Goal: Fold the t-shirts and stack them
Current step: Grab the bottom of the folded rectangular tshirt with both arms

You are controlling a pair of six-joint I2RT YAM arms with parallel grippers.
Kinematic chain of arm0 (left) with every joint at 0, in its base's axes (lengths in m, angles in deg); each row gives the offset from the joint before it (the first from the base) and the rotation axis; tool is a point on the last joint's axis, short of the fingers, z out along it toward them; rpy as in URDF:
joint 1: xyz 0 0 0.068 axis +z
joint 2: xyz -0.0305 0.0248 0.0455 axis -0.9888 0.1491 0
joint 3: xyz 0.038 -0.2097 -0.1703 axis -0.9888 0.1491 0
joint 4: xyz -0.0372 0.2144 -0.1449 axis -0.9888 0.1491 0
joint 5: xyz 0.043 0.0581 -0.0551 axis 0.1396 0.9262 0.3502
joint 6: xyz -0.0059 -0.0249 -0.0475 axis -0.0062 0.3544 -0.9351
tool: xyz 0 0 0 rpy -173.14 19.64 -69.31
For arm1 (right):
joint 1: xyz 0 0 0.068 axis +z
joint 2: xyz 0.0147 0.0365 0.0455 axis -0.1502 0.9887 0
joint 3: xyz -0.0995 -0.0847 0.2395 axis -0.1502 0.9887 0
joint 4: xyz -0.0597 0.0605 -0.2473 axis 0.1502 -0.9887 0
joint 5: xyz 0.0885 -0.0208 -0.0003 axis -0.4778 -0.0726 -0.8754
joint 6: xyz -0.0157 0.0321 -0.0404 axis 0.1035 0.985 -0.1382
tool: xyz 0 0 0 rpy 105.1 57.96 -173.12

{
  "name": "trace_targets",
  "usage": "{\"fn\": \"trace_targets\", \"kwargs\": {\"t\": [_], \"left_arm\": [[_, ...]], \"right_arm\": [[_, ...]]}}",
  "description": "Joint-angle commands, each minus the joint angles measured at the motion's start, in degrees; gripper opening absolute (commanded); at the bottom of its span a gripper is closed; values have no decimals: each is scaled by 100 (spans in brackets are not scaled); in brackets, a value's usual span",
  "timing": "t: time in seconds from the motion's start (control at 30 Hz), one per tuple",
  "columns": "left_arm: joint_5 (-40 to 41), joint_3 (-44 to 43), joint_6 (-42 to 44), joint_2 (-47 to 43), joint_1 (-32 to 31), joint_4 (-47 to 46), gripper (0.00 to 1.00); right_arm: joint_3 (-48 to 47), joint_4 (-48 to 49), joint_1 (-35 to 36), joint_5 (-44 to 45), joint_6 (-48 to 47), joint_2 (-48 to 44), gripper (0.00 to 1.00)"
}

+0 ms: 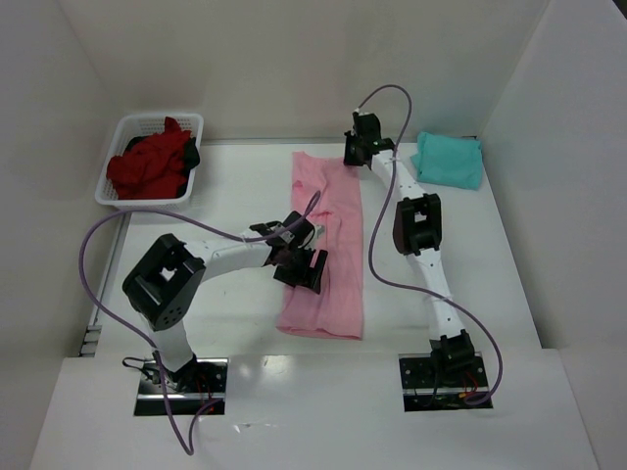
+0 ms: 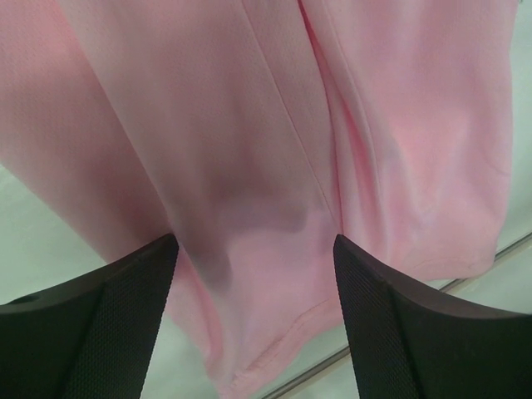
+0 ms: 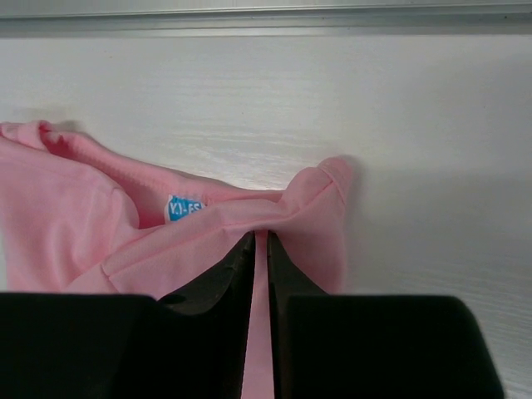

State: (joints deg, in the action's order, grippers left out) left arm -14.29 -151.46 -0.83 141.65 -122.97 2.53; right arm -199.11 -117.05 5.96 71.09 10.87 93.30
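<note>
A light pink t-shirt point(image 1: 328, 245) lies folded into a long strip down the middle of the table. My right gripper point(image 1: 359, 149) is at its far end, shut on a pinch of pink fabric point(image 3: 291, 208) beside the collar, where a blue label point(image 3: 183, 208) shows. My left gripper point(image 1: 304, 255) hovers over the strip's left edge at mid-length. It is open, with the pink shirt point(image 2: 274, 166) lying beneath its spread fingers point(image 2: 116, 324). A folded teal t-shirt point(image 1: 449, 159) lies at the far right. Dark red t-shirts point(image 1: 149, 164) are piled in the basket.
The white lattice basket point(image 1: 108, 188) stands at the far left corner. White walls close the table at the back and both sides. A purple cable loops from each arm. The table's far edge point(image 3: 266, 21) runs just beyond the right gripper.
</note>
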Motion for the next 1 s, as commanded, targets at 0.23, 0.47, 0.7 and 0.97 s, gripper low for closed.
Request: {"fn": "trace_targets", "kwargs": {"t": [0.23,0.47,0.7,0.97], "left_arm": [[561,-153,-645,-1434,-126,646,97],[642,543,-1618,-2806,-126,736,100],[892,1515,-2705,-3921,-73,820,100],[774,1607,-2840,-3470,-73,798,100]], "right_arm": [[531,-385,-36,-560,195,-2016,78],[5067,485,-36,-465,570,-5620,100],[8504,95,222,-465,1606,-8168,100],[10531,-614,1575,-428,3656,-9866,100]]}}
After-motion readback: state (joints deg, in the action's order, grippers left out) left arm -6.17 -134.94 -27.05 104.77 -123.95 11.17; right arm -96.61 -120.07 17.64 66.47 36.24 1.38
